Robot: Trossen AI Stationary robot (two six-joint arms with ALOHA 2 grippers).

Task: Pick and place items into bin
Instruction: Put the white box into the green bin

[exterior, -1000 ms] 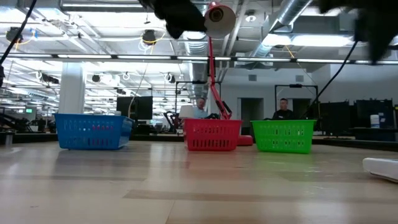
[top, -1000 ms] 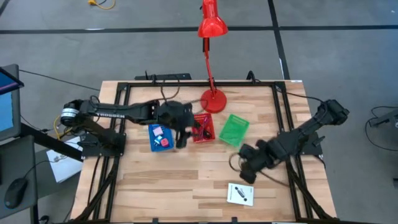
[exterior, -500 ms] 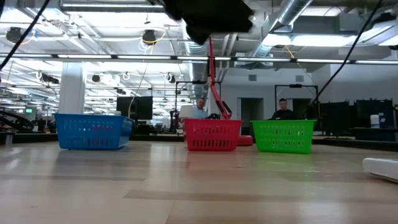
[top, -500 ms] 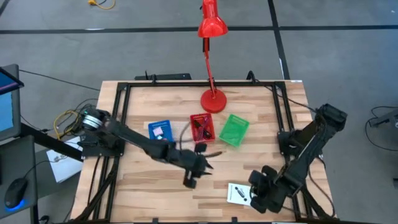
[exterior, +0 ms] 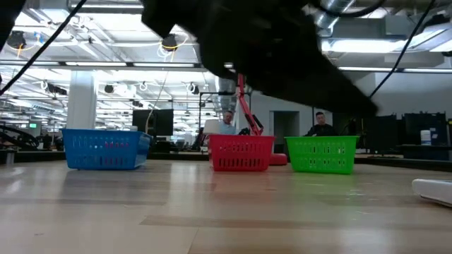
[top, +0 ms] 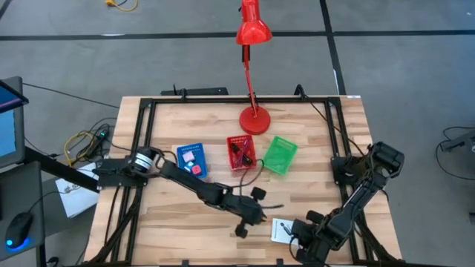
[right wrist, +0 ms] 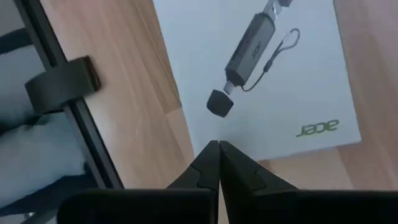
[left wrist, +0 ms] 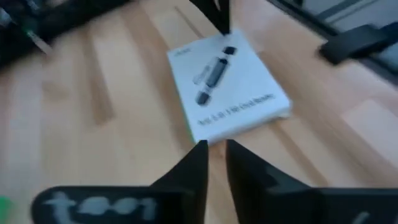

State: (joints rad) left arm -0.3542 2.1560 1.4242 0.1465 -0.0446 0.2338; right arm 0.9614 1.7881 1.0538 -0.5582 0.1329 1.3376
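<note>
A white card (top: 286,231) printed with a dark stick lies flat near the table's front edge; it also shows in the low view at the far right (exterior: 432,189). My left gripper (left wrist: 216,149) reaches in from the card's left, low and slanting. Its fingers stand a narrow gap apart, just short of the card's (left wrist: 227,87) edge. My right gripper (right wrist: 217,147) is shut and points steeply down over the card's (right wrist: 261,68) edge beside the table frame. The blue bin (top: 191,159) holds pink and red pieces. The red bin (top: 241,152) holds dark items. My right gripper holds its shut fingertips over the white card's edge (right wrist: 208,127), coming from above. Whether they touch the card, I cannot tell.
A green bin (top: 280,154) stands right of the red bin. The red desk lamp's base (top: 255,120) sits behind the bins at the table's far side. A black frame rail (right wrist: 68,81) runs close beside the card. Bare wood lies at the front left.
My left gripper has swung from above the blue and red bins toward the table's near edge and right, sinking toward the white card. My right gripper has moved toward the near edge and down to the card. The card has stayed put.
</note>
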